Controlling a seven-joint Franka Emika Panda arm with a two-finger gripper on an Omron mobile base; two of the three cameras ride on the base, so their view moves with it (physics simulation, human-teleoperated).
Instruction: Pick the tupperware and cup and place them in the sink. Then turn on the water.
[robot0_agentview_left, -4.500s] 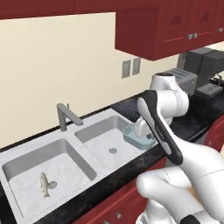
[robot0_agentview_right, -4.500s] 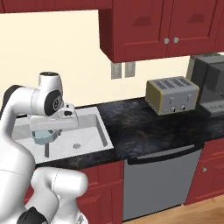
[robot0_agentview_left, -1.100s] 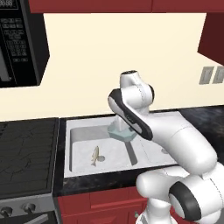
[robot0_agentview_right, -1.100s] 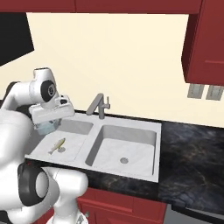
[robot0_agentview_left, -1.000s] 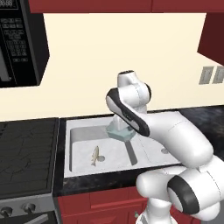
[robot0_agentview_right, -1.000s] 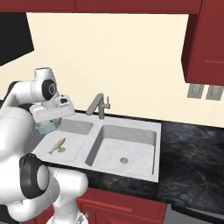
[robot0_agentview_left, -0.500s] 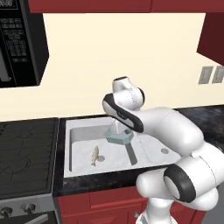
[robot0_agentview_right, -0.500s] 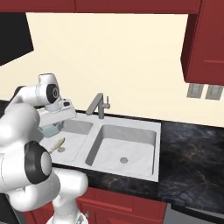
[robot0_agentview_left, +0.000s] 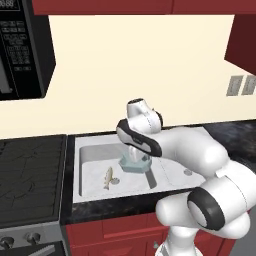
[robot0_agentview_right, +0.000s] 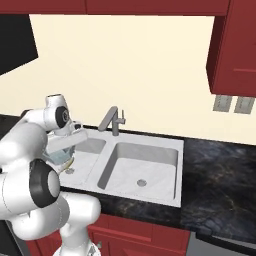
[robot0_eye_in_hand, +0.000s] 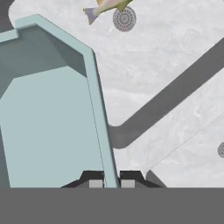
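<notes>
Lowered now, gripper (robot0_eye_in_hand: 111, 183) pinches 1 tupperware (robot0_eye_in_hand: 48, 118) rim above sink (robot0_agentview_left: 92, 187), 1 fish (robot0_agentview_left: 108, 178)

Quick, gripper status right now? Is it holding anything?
Gripper: closed on the rim of the tupperware, holding it over the left basin of the sink.
</notes>
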